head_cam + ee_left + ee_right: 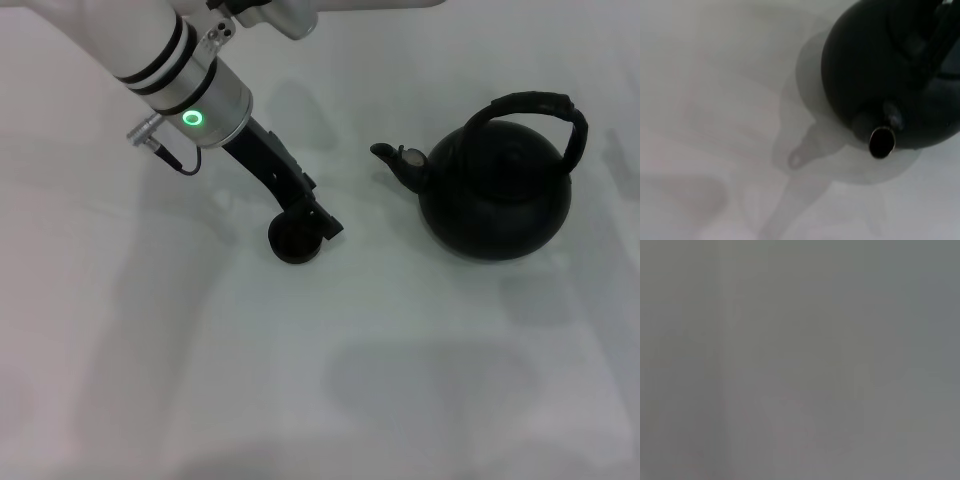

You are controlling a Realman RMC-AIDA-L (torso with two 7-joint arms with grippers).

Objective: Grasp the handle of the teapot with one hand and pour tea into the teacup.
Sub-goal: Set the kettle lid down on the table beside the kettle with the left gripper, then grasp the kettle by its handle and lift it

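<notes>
The teapot is large, round and matte black, and stands on the white table at the right of the head view. Its ribbed black handle arches upright over the top. Its short spout points left towards the teacup, a small black cup near the middle. My left gripper reaches down from the upper left and sits right at the teacup's far rim, partly covering it. The left wrist view shows the teapot with its spout facing the camera. No tea shows. My right gripper is out of view.
The white table stretches around both objects, with soft shadows on it. The right wrist view shows only a plain grey blur.
</notes>
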